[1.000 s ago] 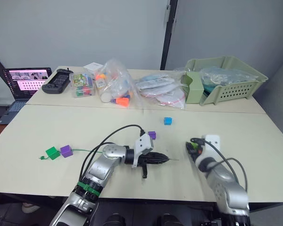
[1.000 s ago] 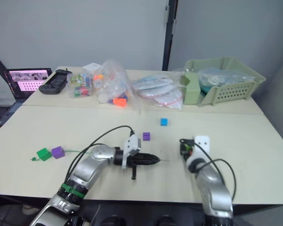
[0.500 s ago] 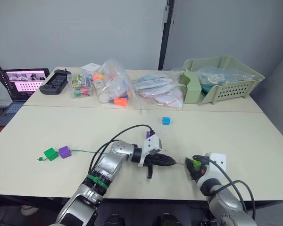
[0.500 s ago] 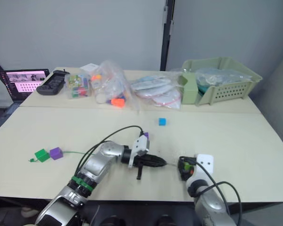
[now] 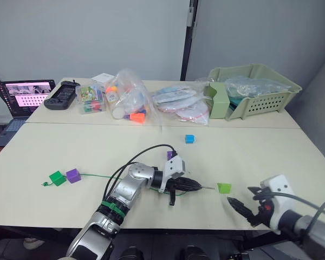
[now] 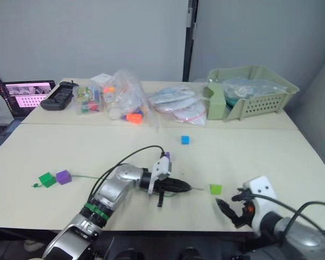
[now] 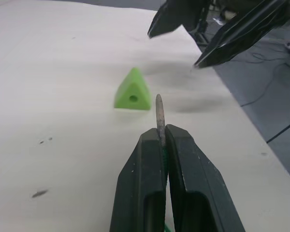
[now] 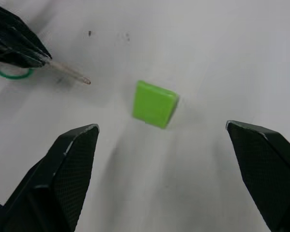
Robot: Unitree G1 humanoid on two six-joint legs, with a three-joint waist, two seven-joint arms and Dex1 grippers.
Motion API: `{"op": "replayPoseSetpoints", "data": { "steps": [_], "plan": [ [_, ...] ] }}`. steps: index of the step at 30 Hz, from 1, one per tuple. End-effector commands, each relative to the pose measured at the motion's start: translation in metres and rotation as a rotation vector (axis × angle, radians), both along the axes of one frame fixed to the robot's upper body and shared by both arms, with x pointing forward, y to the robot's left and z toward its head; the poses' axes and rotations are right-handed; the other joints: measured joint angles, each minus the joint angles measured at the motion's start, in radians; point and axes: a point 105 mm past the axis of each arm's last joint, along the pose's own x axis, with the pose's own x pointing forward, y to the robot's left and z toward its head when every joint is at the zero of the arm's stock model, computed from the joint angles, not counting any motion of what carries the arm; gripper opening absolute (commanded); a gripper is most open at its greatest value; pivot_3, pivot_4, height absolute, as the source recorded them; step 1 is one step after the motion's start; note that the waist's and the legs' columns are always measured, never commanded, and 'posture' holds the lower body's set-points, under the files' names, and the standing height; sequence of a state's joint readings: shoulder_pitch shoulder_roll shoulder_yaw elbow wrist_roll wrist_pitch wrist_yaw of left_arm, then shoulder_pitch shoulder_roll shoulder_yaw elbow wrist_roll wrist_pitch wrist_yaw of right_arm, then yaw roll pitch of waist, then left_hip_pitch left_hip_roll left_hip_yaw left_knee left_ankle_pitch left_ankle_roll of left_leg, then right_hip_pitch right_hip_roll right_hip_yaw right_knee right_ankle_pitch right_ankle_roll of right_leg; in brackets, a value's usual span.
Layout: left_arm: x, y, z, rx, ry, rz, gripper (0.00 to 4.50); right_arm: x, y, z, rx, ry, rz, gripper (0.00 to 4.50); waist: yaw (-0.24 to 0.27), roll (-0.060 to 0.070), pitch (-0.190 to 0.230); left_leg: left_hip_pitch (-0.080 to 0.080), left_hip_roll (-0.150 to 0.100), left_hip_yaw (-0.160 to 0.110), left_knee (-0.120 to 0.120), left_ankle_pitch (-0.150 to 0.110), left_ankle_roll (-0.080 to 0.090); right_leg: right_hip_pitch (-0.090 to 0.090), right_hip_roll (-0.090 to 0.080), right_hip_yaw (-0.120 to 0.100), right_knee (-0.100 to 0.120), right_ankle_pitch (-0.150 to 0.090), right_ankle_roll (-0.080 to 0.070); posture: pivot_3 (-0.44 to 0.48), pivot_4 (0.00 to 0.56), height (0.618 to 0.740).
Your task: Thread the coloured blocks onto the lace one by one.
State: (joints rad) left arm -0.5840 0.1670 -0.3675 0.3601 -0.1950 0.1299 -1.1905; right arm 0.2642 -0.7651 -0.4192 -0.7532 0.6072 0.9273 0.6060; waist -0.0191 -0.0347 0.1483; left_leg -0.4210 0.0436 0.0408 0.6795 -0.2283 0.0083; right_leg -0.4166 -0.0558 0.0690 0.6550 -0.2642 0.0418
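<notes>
Left gripper (image 7: 160, 145) pinches the lace (image 5: 97, 175), grey tip (image 7: 159, 113) lying level, aimed at the lime green block (image 5: 223, 188). Right gripper (image 8: 169, 164) hangs wide open beside it.

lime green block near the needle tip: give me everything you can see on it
The lime green block is a small, smooth, plastic-looking piece. It looks square from the right wrist view and triangular, with a round through-hole facing the needle, from the left wrist view. It rests free on the table, touching nothing else. The lace tip, pinched in the left gripper, points at the hole but stops short. The right gripper is open, apart from it.
</notes>
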Motion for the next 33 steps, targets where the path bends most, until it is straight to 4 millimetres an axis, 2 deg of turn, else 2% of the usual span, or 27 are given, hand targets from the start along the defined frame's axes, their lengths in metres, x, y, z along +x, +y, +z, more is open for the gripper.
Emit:
{"op": "replayPoseSetpoints", "data": {
  "steps": [1,4,9,14,19,22,25,29,33],
  "plan": [
    [-0.001,-0.004,0.009,-0.032,-0.04,0.001,0.0,0.006,0.001,0.012,-0.138,0.001,0.238,4.46,0.004,0.0,0.0,0.0,-0.001,0.0,0.0,0.0,0.0,0.0,-0.001,0.0,0.0,0.0,0.0,0.0,0.15,0.732],
    [0.002,-0.001,0.009,-0.032,-0.05,0.027,0.0,0.023,-0.008,0.014,-0.284,0.024,0.405,4.46,0.006,0.0,0.0,0.0,-0.001,0.0,0.0,0.0,0.0,0.001,-0.001,-0.001,-0.002,0.0,0.0,0.0,0.15,0.732],
    [0.004,0.0,0.01,-0.031,-0.063,0.051,0.0,0.044,-0.016,0.007,-0.407,0.078,0.575,4.46,0.009,0.0,0.0,0.001,0.0,0.0,-0.001,0.0,0.0,0.004,-0.001,-0.001,-0.007,0.001,0.002,0.0,0.15,0.732],
    [0.003,-0.005,0.01,-0.028,-0.071,0.058,0.0,0.061,-0.017,-0.005,-0.491,0.113,0.698,4.46,0.012,0.0,0.0,-0.001,-0.001,0.001,0.0,0.0,0.001,0.003,-0.002,-0.001,-0.008,0.002,0.003,0.0,0.15,0.732],
    [0.003,-0.01,0.007,-0.003,-0.086,0.062,0.0,0.071,-0.014,-0.014,-0.514,0.154,0.745,4.46,0.013,0.0,0.0,0.0,-0.001,0.0,0.0,0.0,0.001,0.004,-0.002,-0.001,-0.008,0.002,0.003,0.0,0.15,0.732],
    [0.003,-0.012,0.004,0.016,-0.092,0.063,0.0,0.076,-0.01,-0.016,-0.493,0.154,0.742,3.55,0.013,0.0,0.0,0.0,-0.001,0.001,0.0,0.0,0.001,0.003,-0.002,-0.001,-0.008,0.002,0.003,0.0,0.15,0.732],
    [0.002,-0.016,0.003,0.025,-0.097,0.06,0.0,0.073,-0.006,-0.03,-0.494,0.18,0.761,2.58,0.015,0.0,0.0,0.0,-0.001,0.0,0.0,0.0,0.001,0.004,-0.002,-0.001,-0.007,0.002,0.002,0.0,0.15,0.732],
    [0.002,-0.017,0.002,0.035,-0.103,0.054,0.0,0.071,-0.001,-0.03,-0.472,0.184,0.753,1.28,0.016,0.001,0.0,0.001,-0.001,0.0,0.0,0.0,0.001,0.005,-0.002,-0.001,-0.007,0.002,0.002,0.0,0.15,0.732],
    [0.0,-0.022,-0.001,0.048,-0.104,0.044,0.0,0.068,0.001,-0.028,-0.469,0.182,0.741,1.26,0.016,0.001,0.0,0.006,-0.001,0.001,-0.001,-0.001,0.001,0.009,-0.001,-0.001,-0.008,0.002,0.002,0.0,0.15,0.732]
  ]
}}
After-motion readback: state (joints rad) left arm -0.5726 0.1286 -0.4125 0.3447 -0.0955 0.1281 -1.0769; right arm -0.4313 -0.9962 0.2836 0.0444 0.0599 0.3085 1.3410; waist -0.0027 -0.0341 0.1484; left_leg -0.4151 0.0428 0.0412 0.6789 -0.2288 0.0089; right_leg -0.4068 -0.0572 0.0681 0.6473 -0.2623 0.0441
